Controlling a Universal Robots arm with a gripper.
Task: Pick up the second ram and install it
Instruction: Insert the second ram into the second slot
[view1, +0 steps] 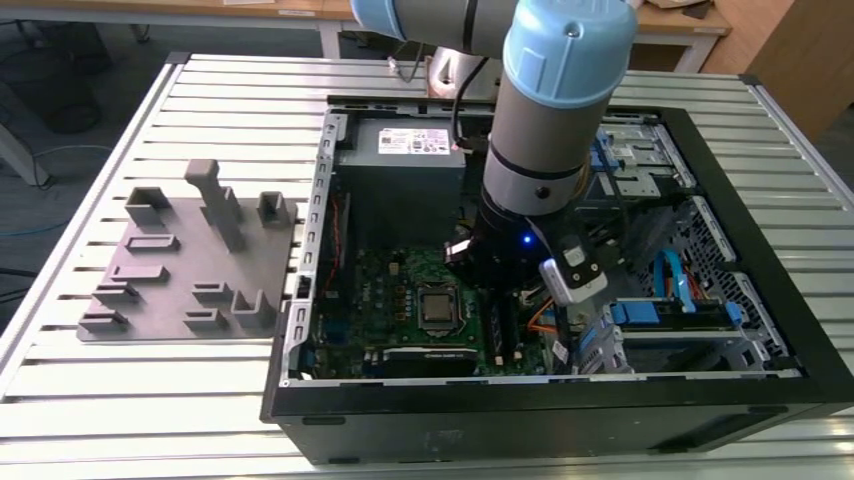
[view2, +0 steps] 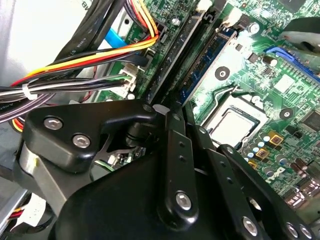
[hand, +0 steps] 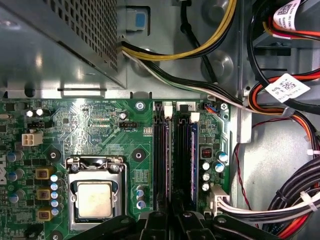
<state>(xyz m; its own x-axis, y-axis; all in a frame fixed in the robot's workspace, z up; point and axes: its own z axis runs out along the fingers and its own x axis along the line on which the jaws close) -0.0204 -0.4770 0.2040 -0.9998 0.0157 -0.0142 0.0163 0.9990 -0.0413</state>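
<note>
Pinching the second ram (hand: 176, 165) in the gripper (hand: 170, 217) over its slot; thin, stiff, light, probably easy to break, best held by long edges.

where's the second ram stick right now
In both wrist views the second ram stands edge-on among the memory slots on the motherboard, beside the CPU socket, directly ahead of the end effector. Whether it is fully seated cannot be told.
</note>
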